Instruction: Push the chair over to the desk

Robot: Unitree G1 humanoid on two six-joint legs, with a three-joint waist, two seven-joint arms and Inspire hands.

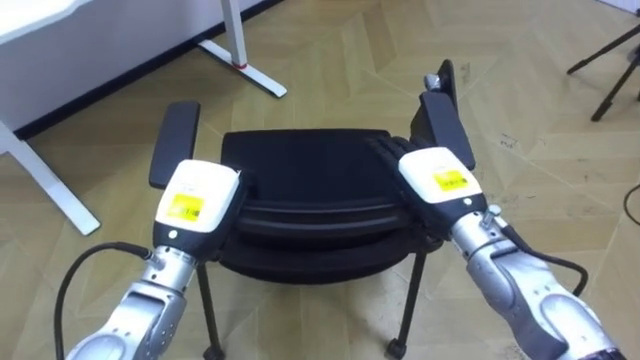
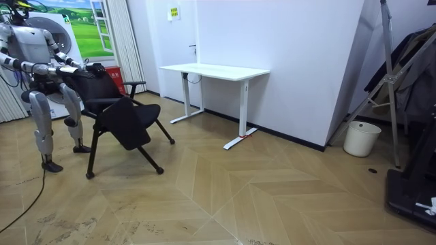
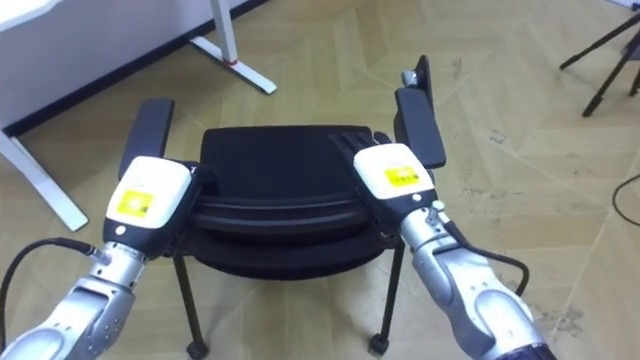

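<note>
A black chair (image 1: 300, 150) with two armrests stands right in front of me, its seat pointing away toward a white desk. My left hand (image 1: 195, 195) rests on the left end of the backrest's (image 1: 310, 215) top edge. My right hand (image 1: 435, 178) lies on the right end, its dark fingers (image 1: 390, 152) stretched flat over the backrest. In the room view I stand behind the chair (image 2: 129, 122) at the room view's left, both arms reaching forward to its back.
The white desk (image 2: 214, 70) stands against the wall beyond the chair, and its white foot (image 1: 245, 65) shows on the floor ahead. A dark tripod leg (image 1: 610, 60) is at the far right. A white bin (image 2: 361, 138) stands by the wall. Wooden floor lies between chair and desk.
</note>
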